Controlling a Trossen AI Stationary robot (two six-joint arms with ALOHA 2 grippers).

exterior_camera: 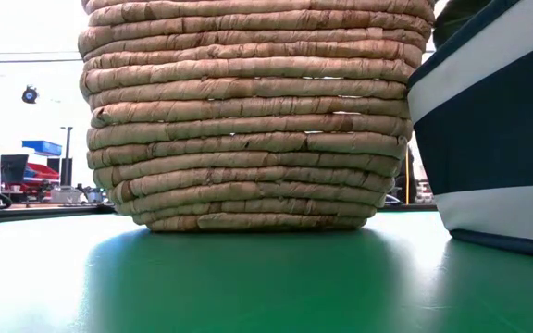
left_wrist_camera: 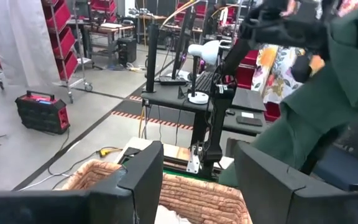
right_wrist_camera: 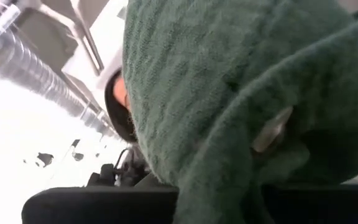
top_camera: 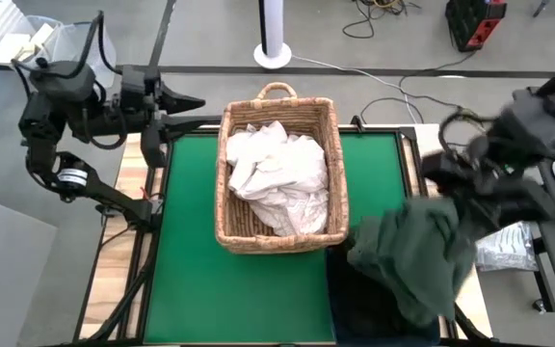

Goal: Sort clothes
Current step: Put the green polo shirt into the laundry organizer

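Note:
A tan wicker basket (top_camera: 277, 173) stands mid-table on the green mat, and white clothes (top_camera: 276, 172) are piled inside it. My right gripper (top_camera: 451, 198) is shut on a dark green garment (top_camera: 414, 255), which hangs over the dark blue bin (top_camera: 355, 304) at the table's near right. In the left wrist view the same garment (left_wrist_camera: 328, 93) droops from the right arm. My left gripper (left_wrist_camera: 197, 165) is open and holds nothing. It sits high at the table's far left (top_camera: 193, 101) and points toward the basket. My right gripper holds the green garment by a bunched upper part (right_wrist_camera: 229, 124). The cloth is draped over the fingers and hides the place of contact. The garment hangs slack below the gripper, lifted off the table; I cannot tell whether its lower end (top_camera: 422, 308) touches the bin.
In the low view the basket's wall (exterior_camera: 248, 120) fills the middle and the bin's blue-and-white wall (exterior_camera: 489, 139) stands to its right, with bare green mat (exterior_camera: 248, 277) in front. A clear plastic bag (top_camera: 509, 246) lies off the table's right edge.

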